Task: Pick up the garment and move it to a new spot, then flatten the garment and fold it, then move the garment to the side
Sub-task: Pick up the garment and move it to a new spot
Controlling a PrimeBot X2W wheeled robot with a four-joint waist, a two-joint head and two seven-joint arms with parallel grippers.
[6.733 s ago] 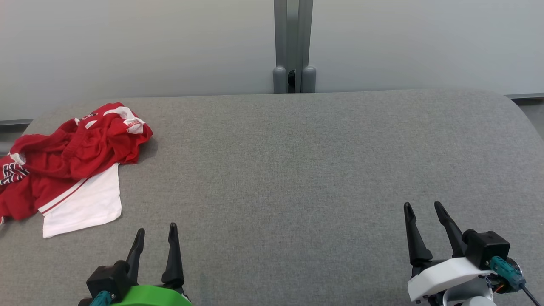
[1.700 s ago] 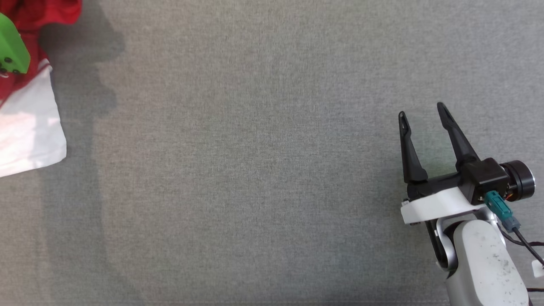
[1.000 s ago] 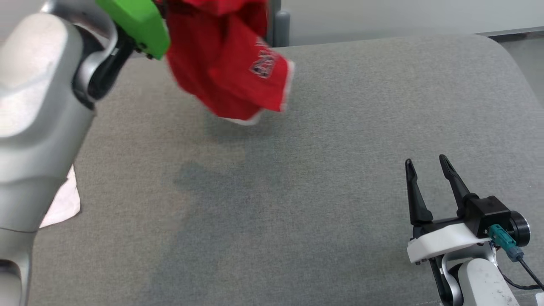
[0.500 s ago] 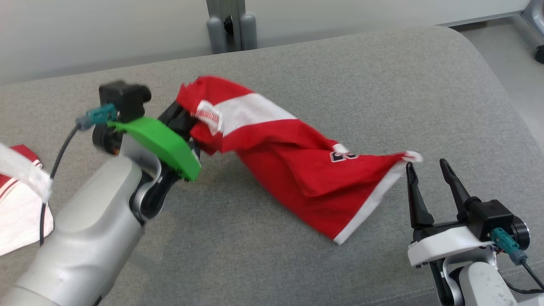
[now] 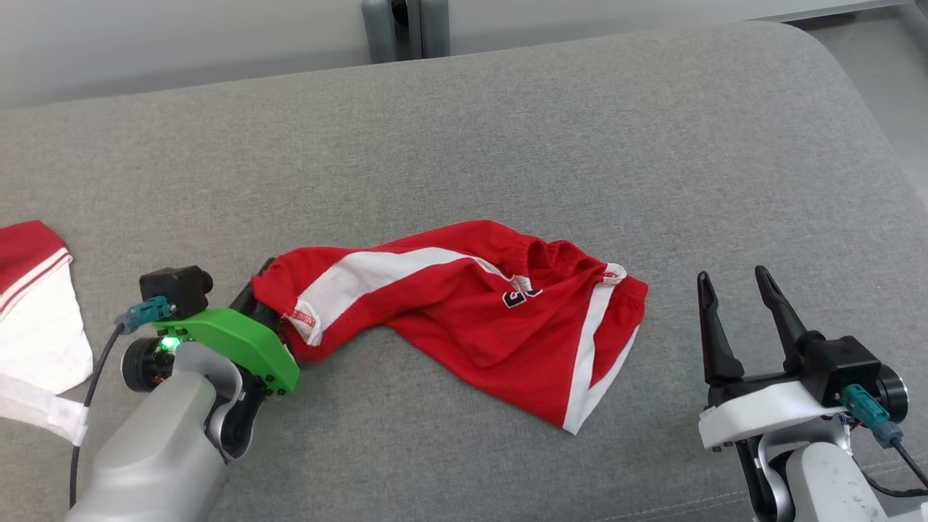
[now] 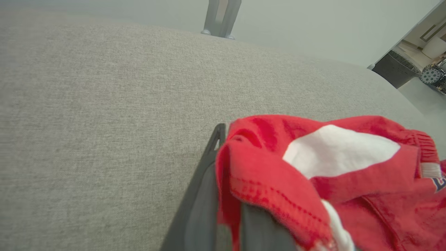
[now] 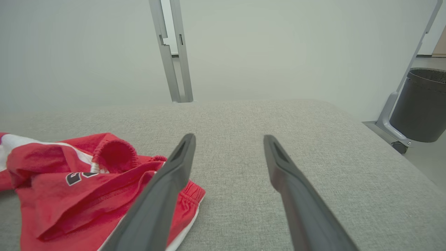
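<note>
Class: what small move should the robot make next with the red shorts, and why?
Probably open the left gripper and let go: the red shorts lie crumpled on the grey table, one hem pinched in its shut jaws; the right gripper stands open beside them.

Dark print [image 5: 523,296] on red shorts [image 5: 464,322], creased and partly hidden, nothing legible
</note>
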